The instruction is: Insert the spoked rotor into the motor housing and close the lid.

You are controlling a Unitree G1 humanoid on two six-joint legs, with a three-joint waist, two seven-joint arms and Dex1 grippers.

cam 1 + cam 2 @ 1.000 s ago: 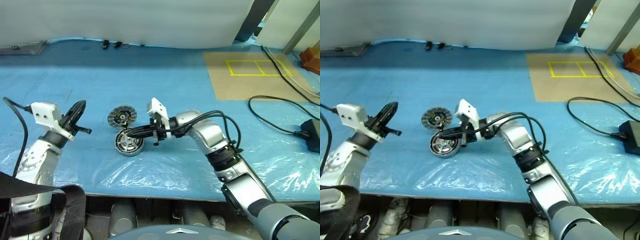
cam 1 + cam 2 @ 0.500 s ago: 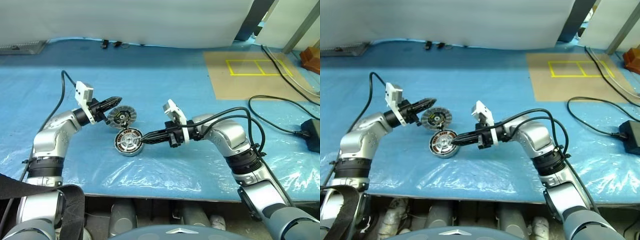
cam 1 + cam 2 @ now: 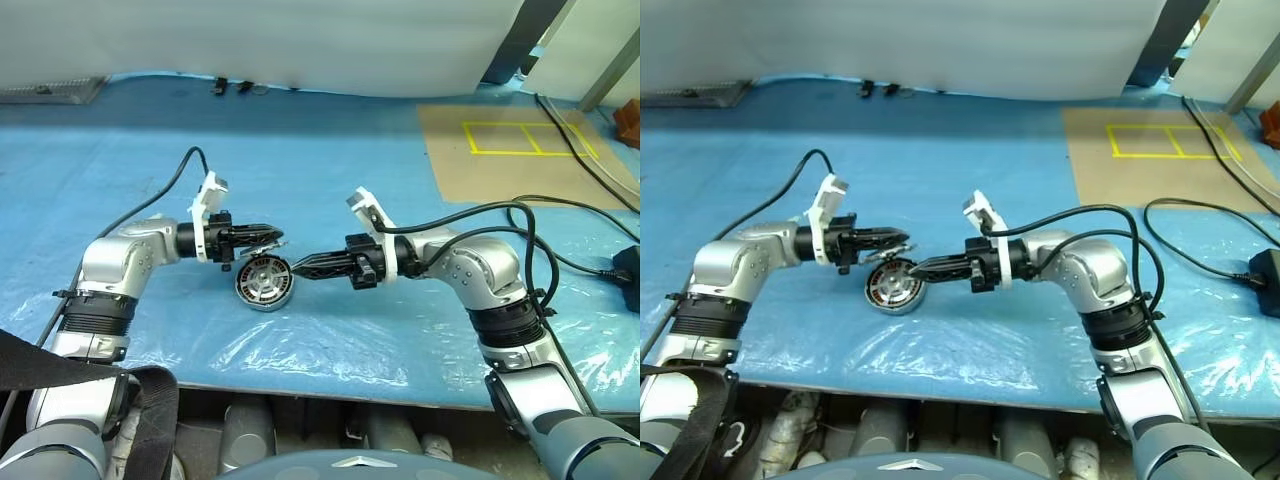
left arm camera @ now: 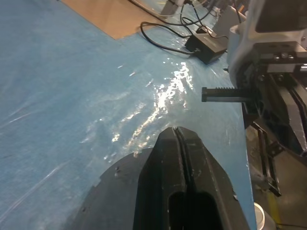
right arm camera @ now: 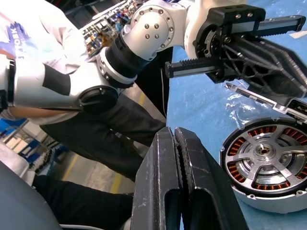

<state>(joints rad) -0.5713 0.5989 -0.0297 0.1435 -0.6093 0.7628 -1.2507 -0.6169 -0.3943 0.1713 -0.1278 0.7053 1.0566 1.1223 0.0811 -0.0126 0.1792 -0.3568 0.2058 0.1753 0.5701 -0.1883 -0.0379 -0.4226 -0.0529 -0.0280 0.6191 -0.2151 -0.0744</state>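
Both pairs of jaws are shut tight, with no gap between the fingers and nothing held in them.

From the left eye view, the left gripper (image 3: 279,232) reaches in from the left and points to the right. Its tips hang just above the far edge of the motor housing (image 3: 264,283), a round silver-grey disc with copper-coloured coils in a ring. The disc lies flat on the blue plastic sheet (image 3: 330,170) that covers the table. The right gripper (image 3: 298,268) reaches in from the right and points to the left. Its tips are right beside the disc's right edge; I cannot tell if they touch it. A flat brown board (image 3: 480,165) with yellow tape lines lies far off on the right.

In the left wrist view, the two black fingers (image 4: 165,172) are pressed together over the shiny blue sheet. A small black box (image 4: 207,47) with cables sits near the table's edge.

In the right wrist view, the two black fingers (image 5: 158,191) are pressed together too. Beside them is the disc, and silver spokes (image 5: 249,165) with a shiny hub lie across its orange coils. The other arm's gripper hangs above the disc. A thin silver edge (image 5: 261,99) shows just under it; I cannot tell what it is.
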